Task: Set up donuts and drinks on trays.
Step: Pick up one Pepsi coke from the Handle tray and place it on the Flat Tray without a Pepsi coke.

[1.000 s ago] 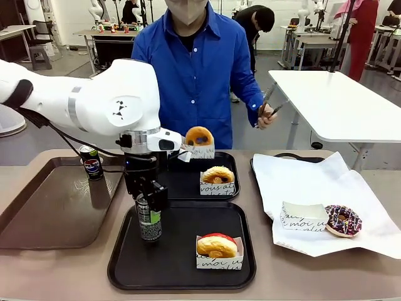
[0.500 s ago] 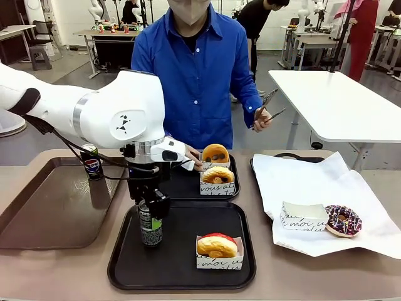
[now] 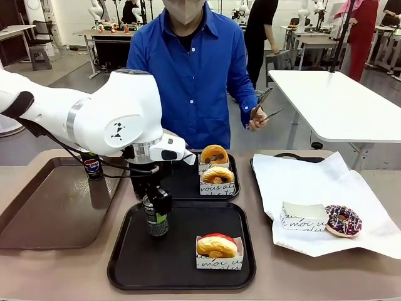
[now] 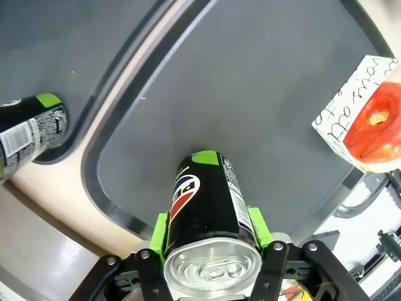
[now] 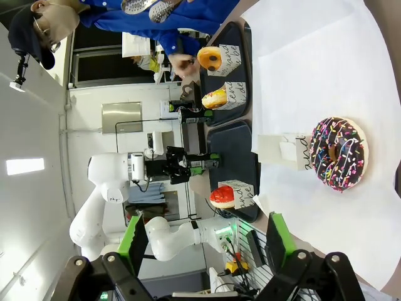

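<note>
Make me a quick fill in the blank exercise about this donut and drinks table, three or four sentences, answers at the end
1. The left gripper is shut on a ____.
2. The red-iced donut sits on the ____ black tray.
3. The chocolate sprinkled donut lies on white ____.
4. The person's hand holds a pair of ____.

Missing words: can; near; paper; tongs

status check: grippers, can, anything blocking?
Left gripper shut on can, over near tray. Right gripper open, empty, off to the side of chocolate donut. Red-iced donut sits clear of the can.
</note>
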Motion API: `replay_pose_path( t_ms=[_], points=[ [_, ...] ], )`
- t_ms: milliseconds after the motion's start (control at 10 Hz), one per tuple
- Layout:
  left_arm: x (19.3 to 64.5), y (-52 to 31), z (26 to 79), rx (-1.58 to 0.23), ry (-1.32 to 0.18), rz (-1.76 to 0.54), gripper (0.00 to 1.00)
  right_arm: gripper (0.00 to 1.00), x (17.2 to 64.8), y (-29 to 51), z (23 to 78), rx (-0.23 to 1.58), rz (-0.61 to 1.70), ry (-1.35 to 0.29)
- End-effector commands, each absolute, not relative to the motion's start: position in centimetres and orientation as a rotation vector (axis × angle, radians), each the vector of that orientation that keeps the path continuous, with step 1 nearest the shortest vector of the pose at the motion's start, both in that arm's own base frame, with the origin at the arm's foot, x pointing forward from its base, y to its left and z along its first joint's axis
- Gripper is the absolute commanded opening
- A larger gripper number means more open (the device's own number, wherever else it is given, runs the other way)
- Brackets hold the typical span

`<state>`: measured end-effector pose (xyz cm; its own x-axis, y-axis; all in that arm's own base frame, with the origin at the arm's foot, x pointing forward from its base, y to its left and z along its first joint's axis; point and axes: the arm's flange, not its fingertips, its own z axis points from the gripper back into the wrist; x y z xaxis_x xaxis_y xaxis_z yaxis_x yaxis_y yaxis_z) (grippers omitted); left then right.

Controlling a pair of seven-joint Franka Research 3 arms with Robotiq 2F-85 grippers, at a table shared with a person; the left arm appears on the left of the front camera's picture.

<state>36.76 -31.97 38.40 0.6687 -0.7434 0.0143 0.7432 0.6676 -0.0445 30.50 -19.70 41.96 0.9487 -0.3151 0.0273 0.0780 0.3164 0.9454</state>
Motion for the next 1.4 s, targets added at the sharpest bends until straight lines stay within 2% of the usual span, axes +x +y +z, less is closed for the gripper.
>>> replay_pose_path(
  t_ms=[0, 1000, 1100, 1200, 1300],
  points=[
    [35.9, -31.4, 38.7, -0.014, -0.074, -0.805, 0.59, 1.00, 30.6, -19.7, 41.9, 1.235, -0.262, -0.229],
    [37.2, -31.7, 38.1, -0.007, -0.036, -0.779, 0.59, 1.00, 30.6, -19.7, 41.9, 1.235, -0.262, -0.229],
    [37.1, -31.6, 38.2, -0.013, -0.035, -0.776, 0.61, 1.00, 30.6, -19.7, 41.9, 1.235, -0.262, -0.229],
    [37.0, -31.6, 38.4, -0.018, -0.036, -0.774, 0.76, 1.00, 30.6, -19.7, 41.9, 1.235, -0.262, -0.229],
    [37.0, -31.5, 38.6, -0.024, -0.042, -0.773, 0.81, 1.00, 30.6, -19.7, 41.9, 1.235, -0.262, -0.229]
  ],
)
